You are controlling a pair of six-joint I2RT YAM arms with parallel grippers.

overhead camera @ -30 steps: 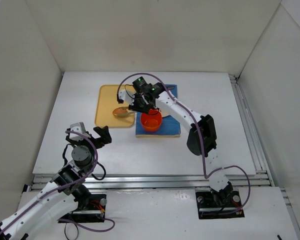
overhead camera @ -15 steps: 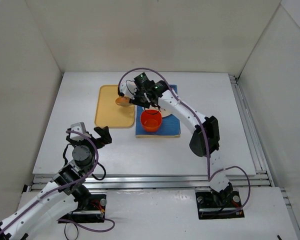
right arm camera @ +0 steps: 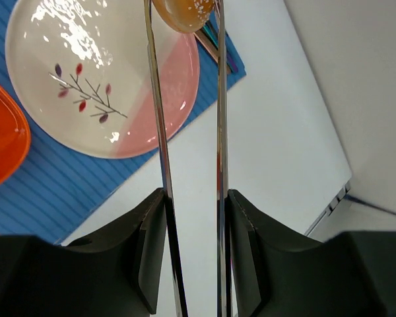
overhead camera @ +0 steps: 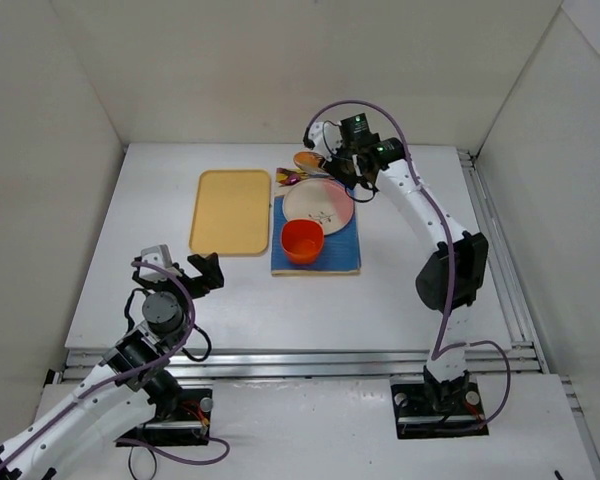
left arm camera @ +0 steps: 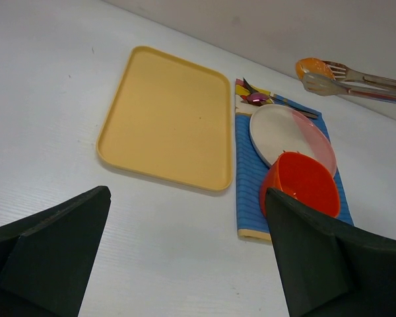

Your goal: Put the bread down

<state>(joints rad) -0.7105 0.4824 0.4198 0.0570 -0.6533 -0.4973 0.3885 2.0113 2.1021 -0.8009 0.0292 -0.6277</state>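
The right tool [right arm camera: 193, 214], pressed together on thin metal tongs [right arm camera: 220, 119], pinches the small golden-brown bun [right arm camera: 185, 12] beside the white-and-pink plate [right arm camera: 119, 72]. Slackening early could drop it off-plate.

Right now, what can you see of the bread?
The bread is a small round bun, glossy golden-brown with pale specks. It is pinched between the tips of metal tongs that the right gripper clamps, lifted off the table near the far end of the blue mat, past the plate. Only the tongs touch it.
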